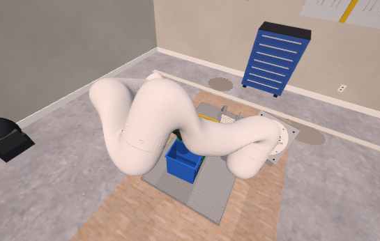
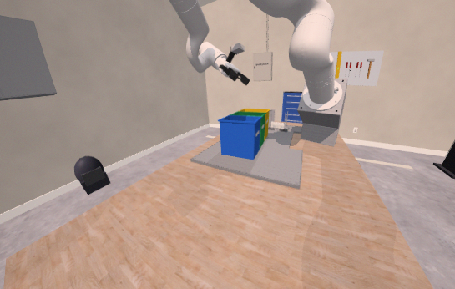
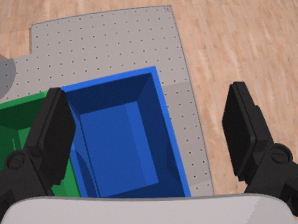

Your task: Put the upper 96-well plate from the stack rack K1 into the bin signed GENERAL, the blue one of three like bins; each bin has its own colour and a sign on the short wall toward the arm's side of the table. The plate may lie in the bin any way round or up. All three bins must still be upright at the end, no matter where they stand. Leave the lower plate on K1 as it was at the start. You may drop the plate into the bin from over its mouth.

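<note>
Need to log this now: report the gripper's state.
Gripper: open wide, holding nothing, high above the blue bin.

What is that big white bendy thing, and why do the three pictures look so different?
The big white thing is a robot arm. It bends at joints, a bit like your arm. At its end is a black tool with two fingers for picking things up. Right now the fingers are wide open and hold nothing.

Each picture comes from a different camera. One looks down from high above. One stands off to the side. One rides on the arm's wrist, so you peek down between the two fingers.

On a grey mat stand three bins in a row: a blue bin, a green bin behind it, and a yellow bin last. The tool hangs high over the blue bin, whose inside looks bare in the wrist picture.
</note>
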Motion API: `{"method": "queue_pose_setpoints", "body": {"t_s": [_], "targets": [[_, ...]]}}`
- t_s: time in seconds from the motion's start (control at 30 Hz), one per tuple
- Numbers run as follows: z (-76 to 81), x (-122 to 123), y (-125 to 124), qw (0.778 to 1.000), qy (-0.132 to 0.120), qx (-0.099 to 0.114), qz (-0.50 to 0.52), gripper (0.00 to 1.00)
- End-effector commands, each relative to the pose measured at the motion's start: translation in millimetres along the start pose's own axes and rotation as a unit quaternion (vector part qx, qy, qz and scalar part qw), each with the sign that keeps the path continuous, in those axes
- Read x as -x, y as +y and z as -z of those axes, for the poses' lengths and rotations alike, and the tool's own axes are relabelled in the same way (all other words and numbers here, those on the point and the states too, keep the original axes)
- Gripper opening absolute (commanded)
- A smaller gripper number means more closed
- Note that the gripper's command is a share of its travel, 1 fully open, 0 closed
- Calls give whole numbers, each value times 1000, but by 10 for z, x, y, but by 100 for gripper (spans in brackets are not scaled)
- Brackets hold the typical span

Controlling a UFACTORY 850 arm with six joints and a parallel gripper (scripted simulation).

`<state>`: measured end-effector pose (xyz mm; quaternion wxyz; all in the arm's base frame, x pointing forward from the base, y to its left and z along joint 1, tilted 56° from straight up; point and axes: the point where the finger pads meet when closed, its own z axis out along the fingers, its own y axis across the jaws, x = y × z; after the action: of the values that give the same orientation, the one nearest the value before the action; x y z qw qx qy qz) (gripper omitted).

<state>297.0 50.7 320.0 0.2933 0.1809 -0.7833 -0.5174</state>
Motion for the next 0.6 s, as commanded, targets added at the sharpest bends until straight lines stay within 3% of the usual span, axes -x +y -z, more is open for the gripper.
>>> {"method": "queue_pose_setpoints", "body": {"t_s": [0.0,0.57], "targets": [[4,0,1,1000,0,0,0,100],[219,222,-520,977,-71,-4,201,100]]}}
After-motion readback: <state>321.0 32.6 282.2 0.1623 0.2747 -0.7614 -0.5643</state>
